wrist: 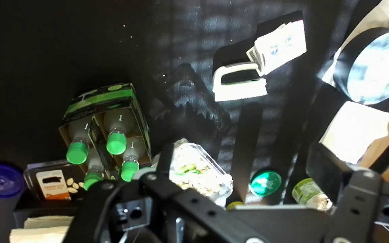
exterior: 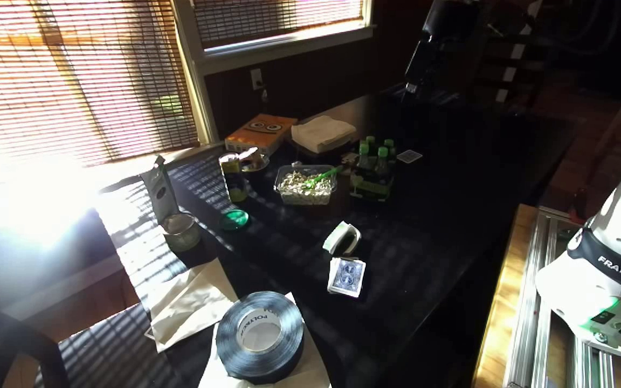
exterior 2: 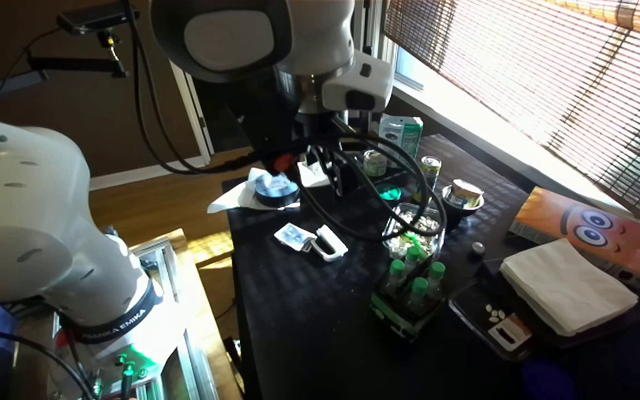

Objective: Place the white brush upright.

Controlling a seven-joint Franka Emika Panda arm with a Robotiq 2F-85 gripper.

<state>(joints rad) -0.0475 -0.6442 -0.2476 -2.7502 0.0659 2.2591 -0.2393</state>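
The white brush [exterior: 337, 237] has a loop handle and appears to lie on its side on the black table. It also shows in an exterior view [exterior 2: 335, 238] and in the wrist view [wrist: 240, 91], where its bristles face the bottom of the picture. One end of it is beside the deck of cards [wrist: 282, 47]. My gripper [wrist: 247, 160] is open with wide-apart fingers and nothing between them. It is high above the table, apart from the brush. In an exterior view cables partly hide the gripper [exterior 2: 331, 172].
A carrier of green-capped bottles [exterior 2: 403, 311] and a clear tub of food [exterior: 308, 194] stand near the brush. A tape roll [exterior: 259, 337] lies on paper. A green lid [wrist: 265, 183], a can [exterior: 233, 180], napkins [exterior 2: 570, 286] and an orange box [exterior 2: 586, 233] are towards the window.
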